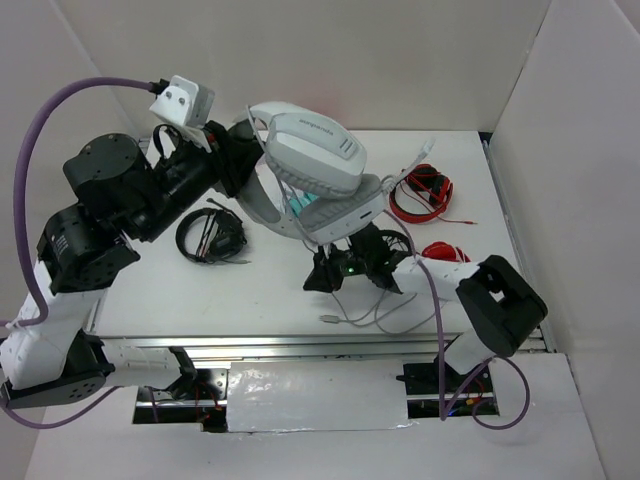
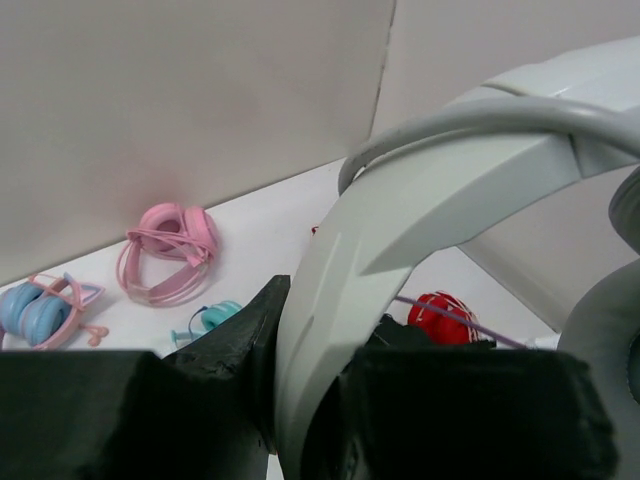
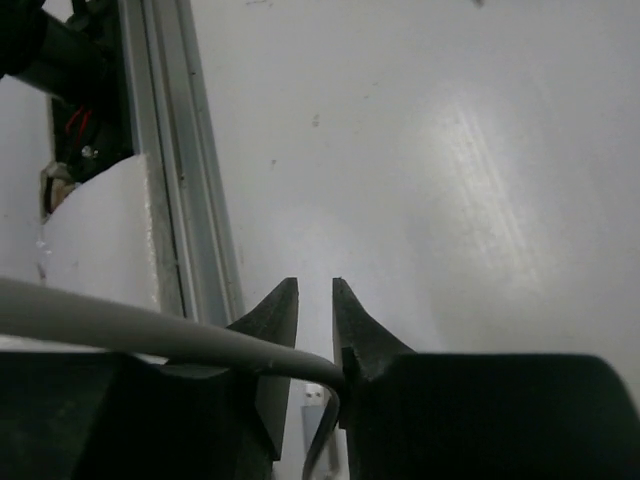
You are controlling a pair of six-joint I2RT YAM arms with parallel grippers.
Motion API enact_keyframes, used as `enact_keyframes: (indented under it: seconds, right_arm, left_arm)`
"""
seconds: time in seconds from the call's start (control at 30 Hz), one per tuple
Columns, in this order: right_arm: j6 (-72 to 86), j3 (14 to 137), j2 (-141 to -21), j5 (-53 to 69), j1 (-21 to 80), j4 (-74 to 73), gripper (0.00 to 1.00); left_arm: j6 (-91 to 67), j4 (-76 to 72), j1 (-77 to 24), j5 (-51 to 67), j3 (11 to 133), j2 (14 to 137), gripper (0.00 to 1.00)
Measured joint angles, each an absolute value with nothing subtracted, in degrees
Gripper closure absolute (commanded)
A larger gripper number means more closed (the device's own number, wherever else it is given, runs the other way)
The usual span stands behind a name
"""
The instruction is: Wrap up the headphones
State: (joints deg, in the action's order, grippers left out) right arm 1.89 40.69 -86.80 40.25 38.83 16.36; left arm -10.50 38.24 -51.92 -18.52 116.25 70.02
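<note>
The large light-grey headphones [image 1: 310, 160] hang tilted in the air over the middle of the table. My left gripper [image 1: 243, 160] is shut on their wide band [image 2: 330, 290], which sits between the black fingers [image 2: 235, 340]. Their thin pale-grey cable [image 1: 375, 318] loops on the table in front, and its plug [image 1: 328, 320] lies near the front edge. My right gripper [image 1: 320, 275] is low under the headphones. In the right wrist view its jaws stand a narrow gap apart, still closing, behind the cable [image 3: 150, 325], which bends down in front of them.
A small black pair [image 1: 210, 238] lies left of centre. Red pairs lie at the right [image 1: 420, 195] and near my right arm [image 1: 445, 252]. Teal shows under the grey pair [image 1: 300, 205]. Pink [image 2: 165, 250] and blue [image 2: 40, 310] pairs lie by the back wall. The metal front rail [image 3: 185, 200] is close by.
</note>
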Motion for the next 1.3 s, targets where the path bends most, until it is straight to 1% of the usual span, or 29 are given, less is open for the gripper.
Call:
enact_keyframes:
  seconds: [0.03, 0.07, 0.1, 0.13, 0.17, 0.27, 0.33, 0.43, 0.57, 0.63, 0.73, 0.87, 1.0, 1.1, 1.17, 1.3]
  right_arm:
    - [2.74, 39.94, -87.53, 40.25, 39.86, 17.04, 0.79]
    - [3.75, 38.89, -87.72, 40.23, 40.82, 18.13, 0.88]
    - [4.45, 37.63, -87.44, 40.16, 41.67, 19.33, 0.92]
    - [5.41, 35.97, -86.67, 39.55, 42.57, 20.62, 0.99]
    - [6.22, 34.26, -85.65, 38.76, 43.38, 21.45, 1.00]
    - [9.23, 28.12, -78.76, 32.56, 46.92, 21.91, 1.00]
    - [10.90, 24.91, -72.14, 27.73, 49.32, 21.45, 1.00]
    - [12.82, 22.22, -59.90, 18.94, 52.73, 19.09, 1.00]
    - [14.72, 22.52, -42.19, 4.58, 56.47, 11.66, 1.00]
    - [15.31, 23.68, -35.94, -3.05, 58.17, 6.83, 1.00]
    - [15.66, 26.50, -31.33, -13.74, 60.71, -0.10, 1.00]
    - [15.59, 30.35, -33.01, -25.39, 62.11, -5.76, 1.00]
    - [15.38, 33.08, -40.86, -32.62, 59.61, -6.72, 1.00]
    - [15.40, 33.85, -47.79, -31.88, 53.25, -5.72, 1.00]
    - [15.49, 33.67, -50.33, -30.48, 47.94, -5.08, 1.00]
    - [16.69, 31.83, -50.83, -24.69, 34.68, -1.19, 1.00]
  left_arm:
    - [-10.46, 38.81, -51.92, -19.40, 117.47, 70.81, 1.00]
    - [-10.46, 39.22, -51.92, -20.47, 118.39, 71.46, 1.00]
    - [-10.48, 39.55, -51.92, -21.76, 118.91, 71.94, 1.00]
    - [-10.44, 39.66, -51.92, -23.24, 118.93, 72.12, 1.00]
    - [-10.44, 39.59, -51.94, -24.91, 118.52, 72.12, 1.00]
    - [-10.57, 38.52, -51.83, -31.99, 114.85, 71.33, 1.00]
    - [-10.94, 38.61, -50.11, -34.15, 112.86, 71.46, 1.00]
    - [-12.51, 39.38, -42.78, -32.29, 111.50, 73.43, 1.00]
    - [-15.94, 38.33, -30.39, -28.82, 108.07, 77.14, 1.00]
    - [-17.26, 37.87, -24.27, -25.58, 105.30, 79.42, 1.00]
    - [-18.79, 37.50, -15.94, -18.24, 100.73, 83.24, 1.00]
    - [-20.27, 37.54, -9.34, -7.75, 97.08, 88.49, 1.00]
    - [-21.30, 36.84, -8.14, 0.84, 94.21, 90.98, 1.00]
    - [-21.47, 34.94, -8.84, 7.79, 91.07, 90.30, 1.00]
    - [-21.98, 33.69, -9.19, 12.49, 88.44, 88.73, 1.00]
    - [-23.64, 31.86, -10.90, 16.43, 81.71, 81.69, 1.00]
